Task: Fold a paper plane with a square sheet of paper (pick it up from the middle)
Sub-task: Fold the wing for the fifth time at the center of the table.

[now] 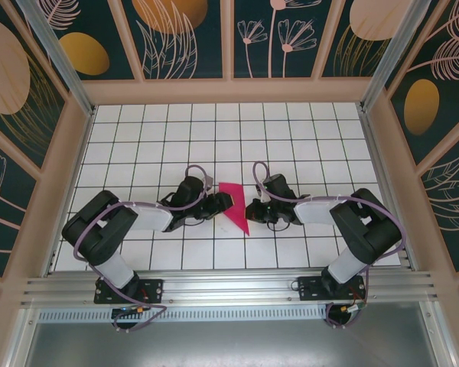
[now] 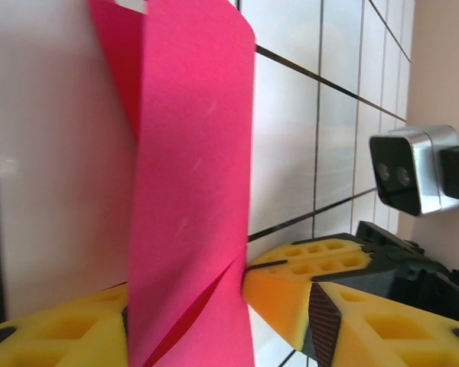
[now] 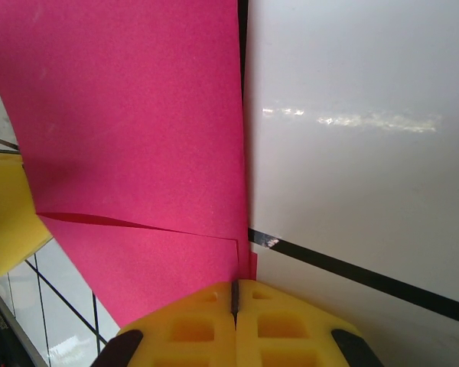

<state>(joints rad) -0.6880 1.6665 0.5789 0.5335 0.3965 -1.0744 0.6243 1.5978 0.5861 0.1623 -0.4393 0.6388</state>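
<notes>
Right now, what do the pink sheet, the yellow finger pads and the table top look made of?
The pink sheet: thin matte paper, judging by its sharp crease and soft curl. The yellow finger pads: probably foam or soft rubber, matte, grainy, with moulded square pockets. The table top: glossy white hard surface with dark grid lines, reflecting lights; tile or laminate, unclear.

Bright, even light is falling from above onto the white counter (image 1: pixel 291 130), and shadows there are showing faint and soft. At the right wrist a streak of glare is running across a glossy tile (image 3: pixel 352 118), the paper (image 3: pixel 138 115) is reading crisp and the right claw (image 3: pixel 234 287) is blurring slightly up close. At the left wrist the tile beside the paper is picking up a pink tint.
</notes>
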